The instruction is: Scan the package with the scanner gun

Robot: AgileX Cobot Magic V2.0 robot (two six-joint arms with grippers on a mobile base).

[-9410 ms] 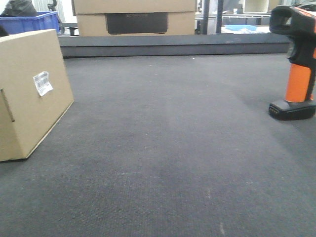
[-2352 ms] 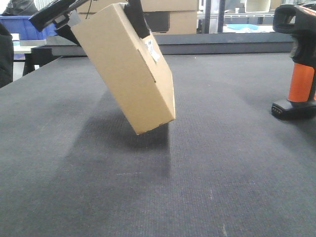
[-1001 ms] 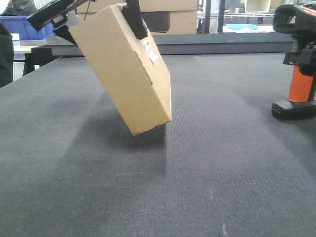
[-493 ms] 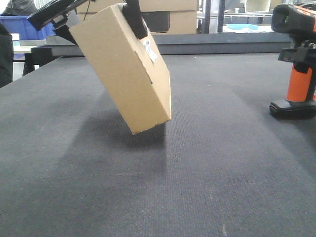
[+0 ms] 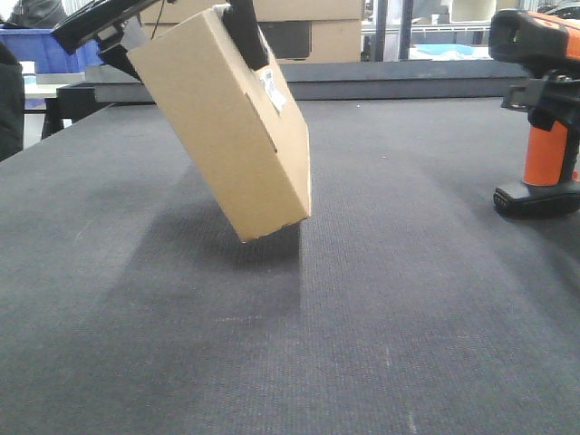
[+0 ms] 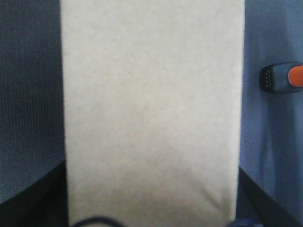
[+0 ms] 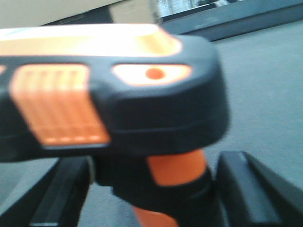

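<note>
Exterior front-facing view: a dark grey woven table mat (image 5: 381, 326) fills most of the frame. The package (image 5: 217, 136) hangs above it at upper left of centre, tilted with its lowest corner just clear of the mat and a shadow beneath. Along the top edge, behind the table, stand 2 larger cardboard boxes (image 5: 335, 41), one with a dark panel, and a blue bin (image 5: 45, 45) sits in the upper left corner. The scanner gun (image 5: 544, 154) stands on its black base at the right edge, leaning slightly.

The left gripper (image 5: 186, 32) is clamped on the package's upper end, 1 black finger over each broad face. In the left wrist view the package (image 6: 151, 109) covers the middle of the frame and the scanner gun's base (image 6: 281, 78) shows at the right edge.

The right gripper (image 5: 550, 104) is at the orange handle under the scanner's head. In the right wrist view its 2 fingers (image 7: 246, 184) flank that handle closely; I cannot tell whether they press it.

A small white barcode label (image 5: 270, 89) sits on the package's right-facing side.
</note>
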